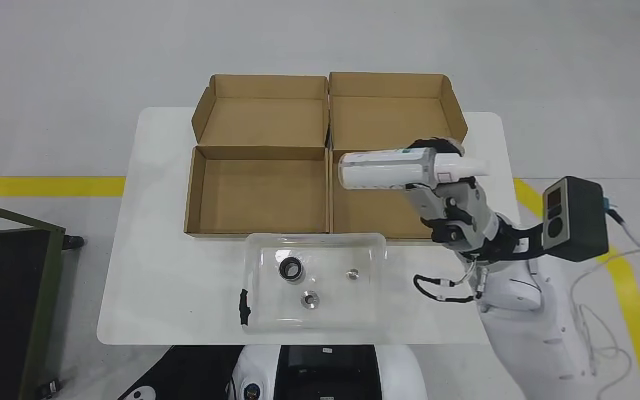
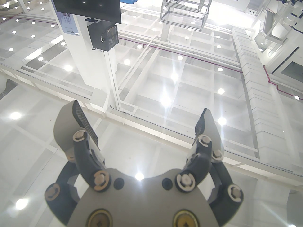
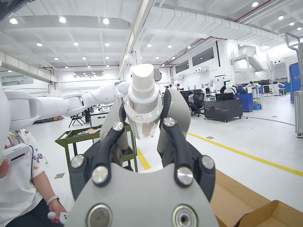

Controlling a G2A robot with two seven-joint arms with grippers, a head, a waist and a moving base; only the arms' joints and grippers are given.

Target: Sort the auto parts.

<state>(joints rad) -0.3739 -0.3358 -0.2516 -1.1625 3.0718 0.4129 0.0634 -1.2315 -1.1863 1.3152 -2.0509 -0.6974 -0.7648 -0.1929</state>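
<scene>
Sorting at an early stage. The right gripper (image 3: pixel 144 99) is clamped on the neck of a white spray bottle (image 1: pixel 385 170), held lying level above the right cardboard box (image 1: pixel 365 212) and not yet set down. The left gripper (image 2: pixel 140 109) points up at the ceiling with its jaws spread and nothing between them.

The left cardboard box (image 1: pixel 258 195) shows a bare floor. The right box also looks bare, though the bottle and arm hide part of it. By this showing no part is yet delivered.

Left to sort, in the clear tray (image 1: pixel 262 245) at the near edge of the table (image 1: pixel 150 250), are a black ring (image 1: pixel 291 268), a metal ring (image 1: pixel 311 298) and a small metal piece (image 1: pixel 352 273). A black strip-like piece (image 1: pixel 243 306) lies on the table just beside the tray.
</scene>
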